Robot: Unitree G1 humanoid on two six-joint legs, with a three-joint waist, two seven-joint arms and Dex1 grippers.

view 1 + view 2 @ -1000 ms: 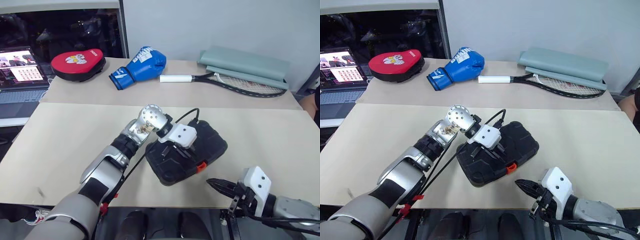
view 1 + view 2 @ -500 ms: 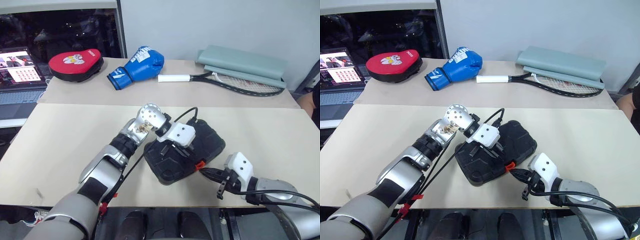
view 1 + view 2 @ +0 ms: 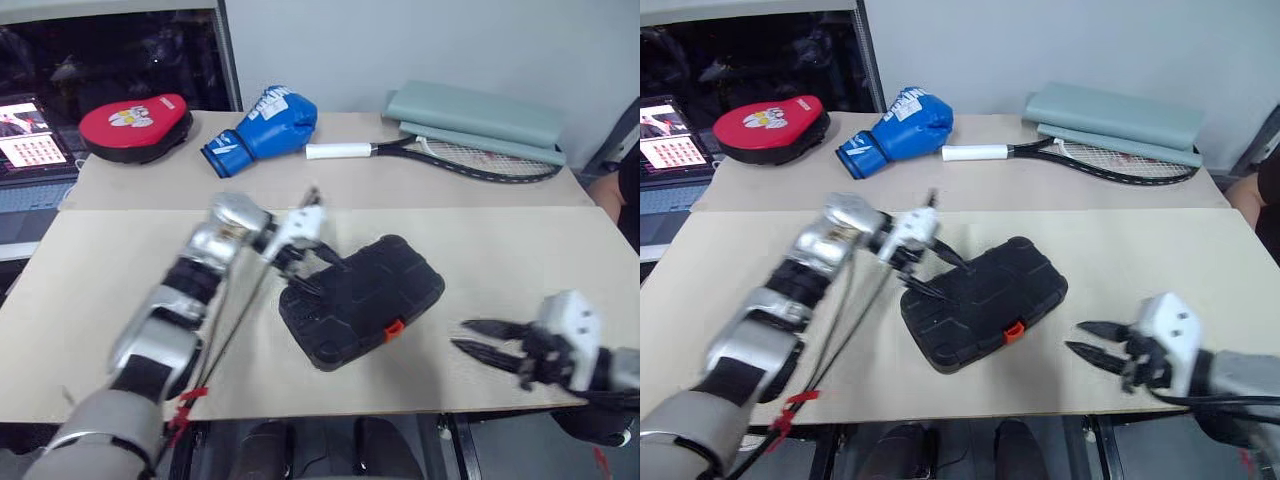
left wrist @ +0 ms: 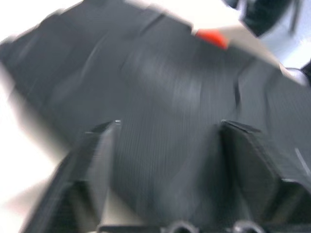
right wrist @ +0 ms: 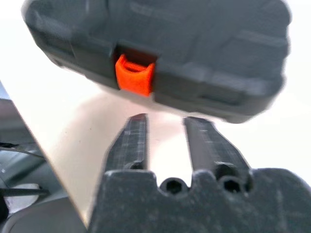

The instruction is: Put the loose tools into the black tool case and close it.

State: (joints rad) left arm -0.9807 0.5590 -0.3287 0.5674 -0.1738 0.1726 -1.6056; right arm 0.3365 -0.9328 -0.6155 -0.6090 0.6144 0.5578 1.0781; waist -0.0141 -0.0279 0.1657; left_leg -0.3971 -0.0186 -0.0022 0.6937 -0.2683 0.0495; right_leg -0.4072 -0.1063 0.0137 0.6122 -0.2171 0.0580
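Now both grippers are empty: the left gripper (image 3: 318, 268) hangs with fingers spread wide over the far-left edge of the black tool case (image 3: 365, 300), and the right gripper (image 3: 487, 337) hovers, fingers parted, just right of the case. The case lies shut mid-table, its orange latch (image 3: 394, 327) on the near side, and no loose tools lie about, so the task looks all but finished. What seems left is checking that the latch is snapped home.

Matt black ribbed plastic on the tool case (image 3: 362, 312), a glossy orange plastic latch (image 5: 134, 74), all sitting on a smooth beige tabletop (image 3: 100, 270).
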